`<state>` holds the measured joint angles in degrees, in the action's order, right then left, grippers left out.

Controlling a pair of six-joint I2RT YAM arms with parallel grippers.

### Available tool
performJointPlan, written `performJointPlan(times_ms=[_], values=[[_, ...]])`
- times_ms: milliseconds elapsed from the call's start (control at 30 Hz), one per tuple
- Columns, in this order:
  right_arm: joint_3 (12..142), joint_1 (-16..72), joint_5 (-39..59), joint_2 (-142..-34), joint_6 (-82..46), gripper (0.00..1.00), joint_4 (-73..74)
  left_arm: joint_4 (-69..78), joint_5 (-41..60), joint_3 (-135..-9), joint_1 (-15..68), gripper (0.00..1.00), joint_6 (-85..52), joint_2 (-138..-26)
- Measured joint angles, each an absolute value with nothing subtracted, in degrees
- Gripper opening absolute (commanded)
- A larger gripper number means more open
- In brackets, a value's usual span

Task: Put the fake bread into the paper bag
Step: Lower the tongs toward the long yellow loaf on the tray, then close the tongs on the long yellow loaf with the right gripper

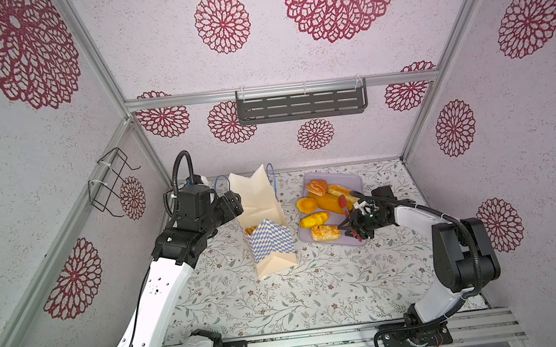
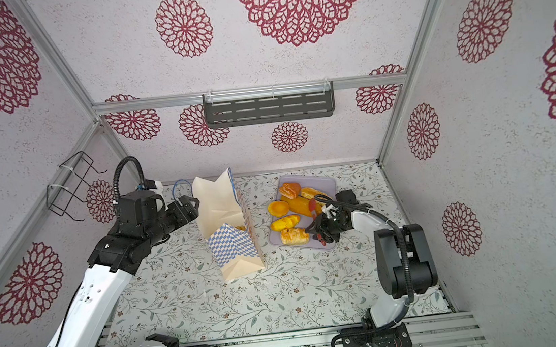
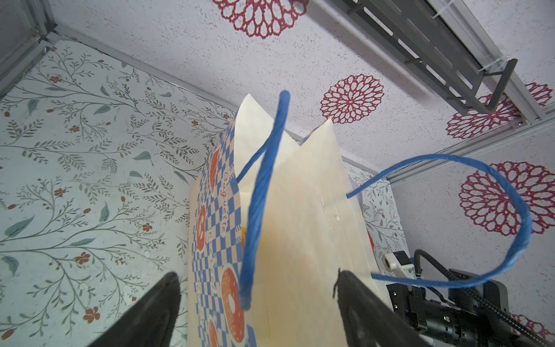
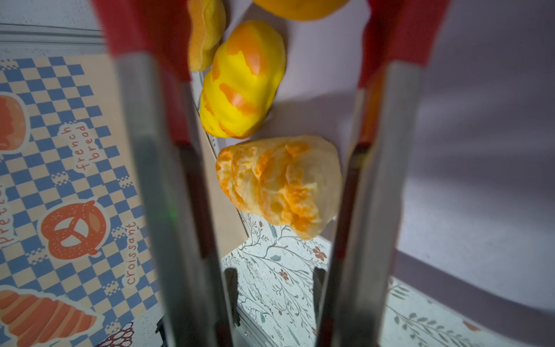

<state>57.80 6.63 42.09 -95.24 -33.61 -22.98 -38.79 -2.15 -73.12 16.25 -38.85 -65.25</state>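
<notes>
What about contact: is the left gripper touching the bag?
Cannot tell. In the left wrist view the open left gripper straddles the bag: one finger shows a gap, the other overlaps the bag's wall, contact unclear.
</notes>
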Motion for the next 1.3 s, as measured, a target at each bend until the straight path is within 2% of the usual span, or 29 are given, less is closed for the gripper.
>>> performJointPlan(times_ms=[333, 900, 1300], values=[[54.6, 6.2, 40.1, -89.9, -33.7, 0.30, -25.0, -38.8, -2.1, -73.1, 16.3, 0.85, -38.9, -65.3], [54.4, 5.4, 32.5, -74.3, -30.5, 0.21, -38.6, -38.8, -2.1, -73.1, 16.3, 0.85, -38.8, -66.3], [57.5, 5.4, 28.4, -67.6, -27.9, 0.18, -46.2, -38.7, -2.1, -73.3, 16.3, 0.78, -38.5, -66.8]])
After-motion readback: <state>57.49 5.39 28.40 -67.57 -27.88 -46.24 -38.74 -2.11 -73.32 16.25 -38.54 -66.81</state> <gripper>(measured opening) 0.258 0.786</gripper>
